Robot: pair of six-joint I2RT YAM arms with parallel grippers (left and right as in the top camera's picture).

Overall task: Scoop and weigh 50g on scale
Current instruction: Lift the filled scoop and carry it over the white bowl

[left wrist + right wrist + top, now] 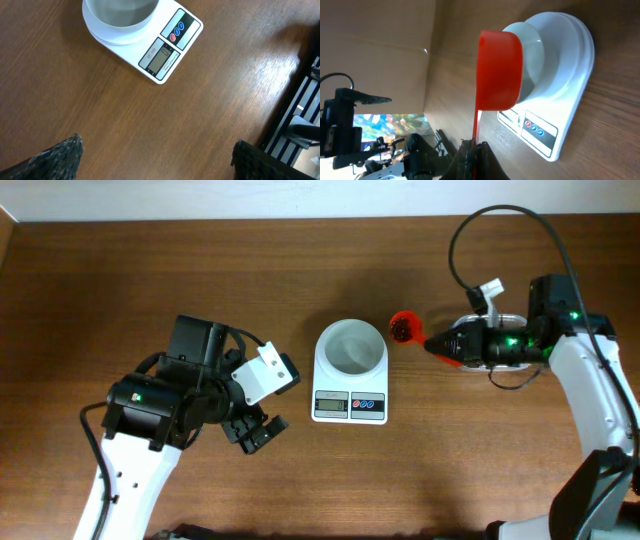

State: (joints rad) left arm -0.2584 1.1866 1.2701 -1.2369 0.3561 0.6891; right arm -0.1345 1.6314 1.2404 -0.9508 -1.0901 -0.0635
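1. Just right of the small white digital kitchen scale, the right claw is pinching the thin handle of a red plastic scoop, its jaws pressed together on it.
2. The scale is sitting in the middle of the brown wooden table. It is carrying a round white bowl that is looking empty, and its display is facing the robot.
3. The scoop's cup is hovering just beside the bowl's right rim and is not yet over it. Something dark reddish is lying inside the cup, too small to identify.
4. The scoop's long axis is running across the table from claw to cup, so the bowl is lying to the robot's left, almost straight along the handle line.
5. The left claw is hanging spread wide and gripping nothing, near the scale's left front corner.
6. The right arm is the nearer one to the bowl and is carrying the load. The coming move is likely calling for a short leftward carry over the rim, then a wrist roll to tip the cup.
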